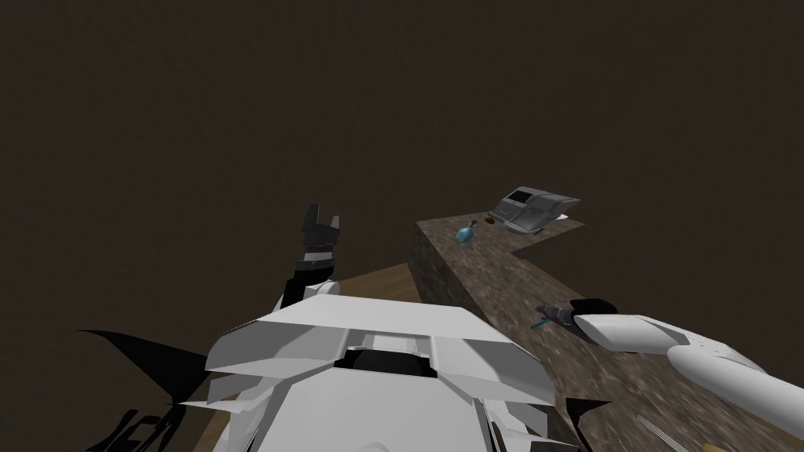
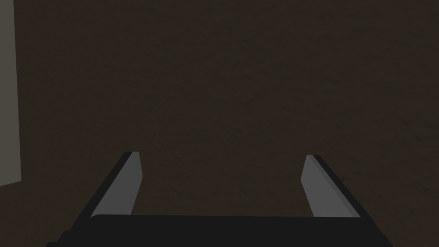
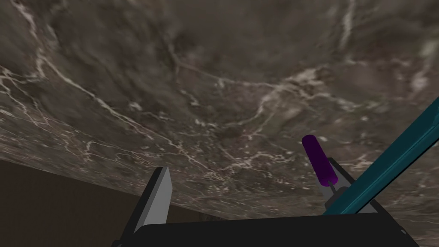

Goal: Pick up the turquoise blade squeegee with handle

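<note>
- Right hand (image 1: 550, 315) is low over the marble table (image 1: 487, 275), near its front edge. In the wrist view its fingers (image 3: 156, 201) stand wide apart: released, nothing between them.
- Squeegee (image 1: 539, 322) looks to lie on the table right at that hand. The turquoise blade (image 3: 394, 167) runs slantwise across one finger, and the purple handle (image 3: 319, 165) sticks out past that finger's tip.
- It sits at that one finger, not in the gap between the two. Touching or not: can't tell.
- Left hand (image 1: 322, 218) is raised off to the side, away from the table. It is released too, with its fingers (image 2: 128, 184) apart and empty.
- Progress: the reach looks done, the grasp not yet.
- Left to do: shift the right hand so the squeegee sits between the fingers, clench, lift.
- At the far end of the table are a blue bottle (image 1: 467, 233) and a grey box-like appliance (image 1: 534, 208), well apart from the squeegee.
- Writing: no brand, label or text readable anywhere.
</note>
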You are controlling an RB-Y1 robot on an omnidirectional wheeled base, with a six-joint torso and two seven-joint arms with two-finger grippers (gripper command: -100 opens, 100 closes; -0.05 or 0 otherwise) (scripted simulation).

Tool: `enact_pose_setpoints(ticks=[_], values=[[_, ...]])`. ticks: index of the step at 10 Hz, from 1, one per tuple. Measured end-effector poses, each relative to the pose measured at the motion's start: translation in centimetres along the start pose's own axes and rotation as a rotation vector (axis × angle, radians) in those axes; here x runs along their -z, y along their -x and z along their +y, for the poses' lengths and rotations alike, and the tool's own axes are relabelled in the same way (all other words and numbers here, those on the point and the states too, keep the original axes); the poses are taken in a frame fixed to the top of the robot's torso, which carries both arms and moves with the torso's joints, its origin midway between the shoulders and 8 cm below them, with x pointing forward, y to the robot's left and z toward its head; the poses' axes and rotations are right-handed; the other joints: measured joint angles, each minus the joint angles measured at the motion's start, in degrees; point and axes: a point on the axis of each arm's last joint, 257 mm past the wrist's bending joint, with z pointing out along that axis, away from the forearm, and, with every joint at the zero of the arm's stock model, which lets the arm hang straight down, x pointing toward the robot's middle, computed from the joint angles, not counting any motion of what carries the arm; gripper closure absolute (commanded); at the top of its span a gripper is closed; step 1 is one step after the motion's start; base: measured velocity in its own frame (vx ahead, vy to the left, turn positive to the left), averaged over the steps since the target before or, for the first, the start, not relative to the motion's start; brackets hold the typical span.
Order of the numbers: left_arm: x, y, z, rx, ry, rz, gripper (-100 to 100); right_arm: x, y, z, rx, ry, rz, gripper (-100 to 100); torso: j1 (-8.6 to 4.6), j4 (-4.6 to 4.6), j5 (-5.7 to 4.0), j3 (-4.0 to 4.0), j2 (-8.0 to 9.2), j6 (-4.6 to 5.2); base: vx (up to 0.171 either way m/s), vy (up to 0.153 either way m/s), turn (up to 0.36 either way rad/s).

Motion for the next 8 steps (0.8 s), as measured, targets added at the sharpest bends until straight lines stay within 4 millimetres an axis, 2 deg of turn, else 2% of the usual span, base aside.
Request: enact_pose_setpoints(ticks=[2, 3, 5, 6, 7, 8], values=[[0.0, 0.0, 0.0, 0.000, 0.000, 0.000, 0, -0.2, 0.5, 1.2, -0.006, 0.002, 0.014, -100, -0.03, 0.01, -0.01, -0.01, -0.07, 0.08, -0.043, -0.009, -0.016], [0.0, 0.0, 0.0, 0.000, 0.000, 0.000, 0, -0.1, 0.5, 1.3, -0.002, -0.007, 0.024, -100, -0.01, -0.05, -0.01, -0.11, -0.22, 0.11, -0.127, -0.015, 0.182], [0.0, 0.0, 0.0, 0.000, 0.000, 0.000, 0, -0.5, 1.0, 3.4, -0.029, 0.015, 0.040, -100, -0.11, 0.02, -0.12, 0.07, 0.11, 0.03, -0.127, -0.016, 0.037], [0.0, 0.0, 0.0, 0.000, 0.000, 0.000, 0, -0.3, 1.0, 3.7, -0.026, 0.011, 0.055, -100, -0.07, -0.01, -0.10, -0.01, -0.05, 0.06, -0.016, 0.011, -0.020], [0.0, 0.0, 0.0, 0.000, 0.000, 0.000, 0, -0.3, 0.7, 3.6, -0.026, 0.002, 0.069, -100, -0.02, -0.06, -0.09, -0.14, -0.27, 0.05, -0.132, -0.003, 0.167], [0.0, 0.0, 0.0, 0.000, 0.000, 0.000, 0, -0.3, 0.7, 4.7, -0.046, 0.018, 0.083, -100, -0.04, -0.04, -0.15, -0.05, -0.06, -0.06, -0.167, -0.013, 0.104]])
